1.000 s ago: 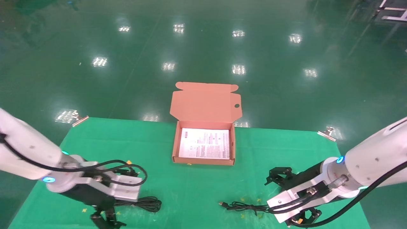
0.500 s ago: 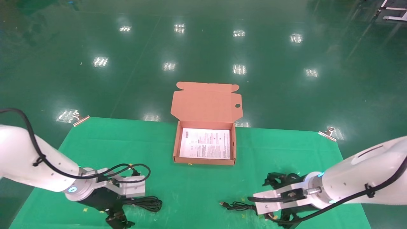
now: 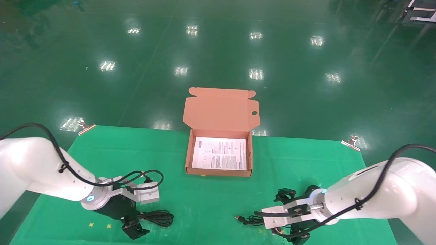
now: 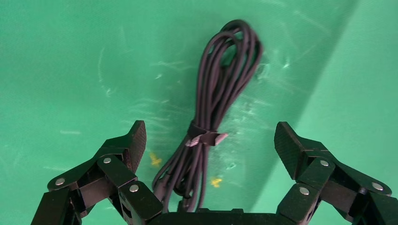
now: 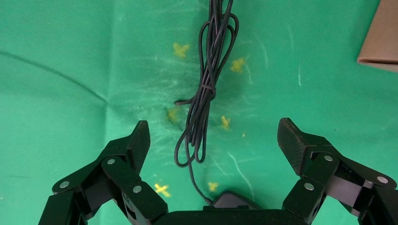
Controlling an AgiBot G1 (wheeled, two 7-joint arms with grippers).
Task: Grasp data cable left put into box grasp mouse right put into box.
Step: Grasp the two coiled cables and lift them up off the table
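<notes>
I am holding my left claw (image 4: pixel 210 145) wide, straddling the data cable (image 4: pixel 220 89); closing at its tie should grip every loop. My right claw (image 5: pixel 213 143), also wide, is hanging above the mouse's bundled cable.

The white sheet (image 3: pixel 219 153) inside the box (image 3: pixel 218 172) has rows of tiny print on it, but the words are too small to read.
</notes>
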